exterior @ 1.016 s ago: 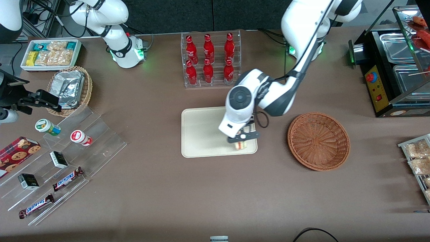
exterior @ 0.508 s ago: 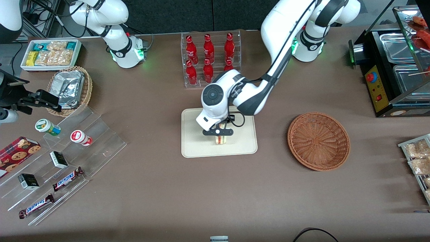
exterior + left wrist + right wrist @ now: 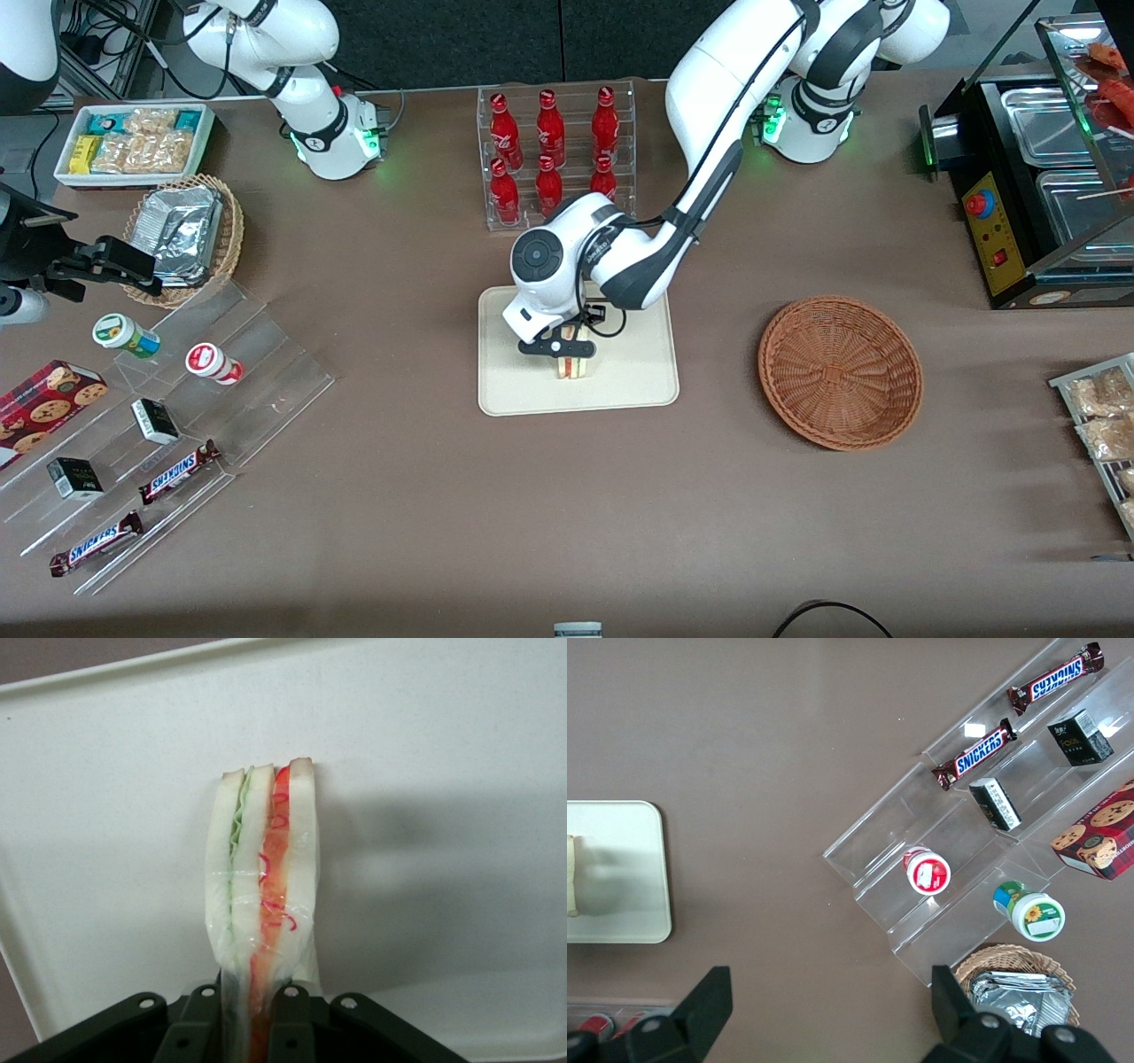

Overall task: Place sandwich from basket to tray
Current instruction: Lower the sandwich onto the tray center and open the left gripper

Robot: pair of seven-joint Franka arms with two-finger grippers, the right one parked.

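the gripper [image 3: 567, 356] has slid from the tray's [image 3: 509, 394] edge nearest the basket [image 3: 839, 372] to about its middle over the last second, carrying the sandwich [image 3: 573, 367] with it. so the transfer bit is basically done: basket sits empty at roughly 3 o'clock from the tray, and the wedge is now low over the tray, maybe already touching, i can't tell for sure.

in the wrist view the fingers [image 3: 288, 1014] are pinched on the sandwich [image 3: 263, 895] at one end, squeezing it narrow there, with the rest sticking out over the tray [image 3: 443, 771]. my guess is all that's left is letting go and lifting off.

materials: the sandwich is soft pale bread in clear film, with a green lettuce layer and a red-orange layer running along the cut edge, so it should squash easily and might tip when released since it's standing on a thin edge. the tray is smooth, matte, cream plastic with rounded corners and a low rim. the basket is a round shallow bowl of reddish-brown wicker, with ribs radiating from the centre. at 12 o'clock from the tray there's a clear rack of red bottles [image 3: 549, 159].
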